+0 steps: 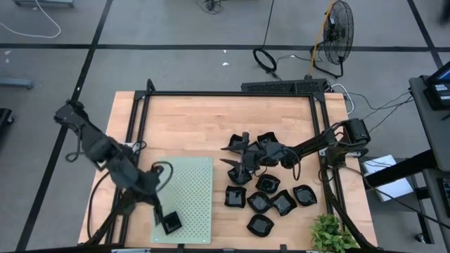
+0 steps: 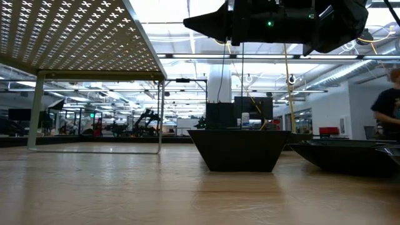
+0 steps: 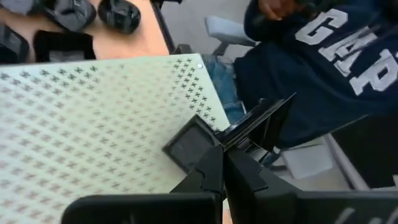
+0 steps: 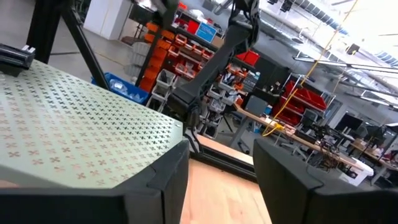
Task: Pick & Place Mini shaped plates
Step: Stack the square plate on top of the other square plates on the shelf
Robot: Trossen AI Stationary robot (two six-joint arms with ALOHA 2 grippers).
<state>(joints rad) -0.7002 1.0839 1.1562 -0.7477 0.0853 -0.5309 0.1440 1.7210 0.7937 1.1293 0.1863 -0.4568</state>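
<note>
Several glossy black mini shaped plates (image 1: 271, 197) rest on their bases on the wooden table, right of a pale green perforated mat (image 1: 188, 193). My left gripper (image 1: 163, 214) is shut on one square mini plate (image 1: 171, 223) over the mat's near left corner. My right gripper (image 1: 238, 158) stands open above the left end of the plate cluster, with nothing between its fingers (image 4: 168, 186). In the low view it hangs above a square plate (image 2: 239, 150) that stands on the table. My left gripper pinches the square plate by its rim (image 3: 214, 142) between the tips of its two fingers. The fingers slant down from the table's left. The plate sits tilted at the fingertips, over the mat's near edge; whether it touches the mat I cannot tell.
The mat stands raised on thin legs (image 2: 35, 112). A black frame (image 1: 232, 93) borders the table. A green plant (image 1: 330, 235) sits at the near right corner. A person in a dark sweatshirt (image 3: 323, 68) is close beyond the near edge.
</note>
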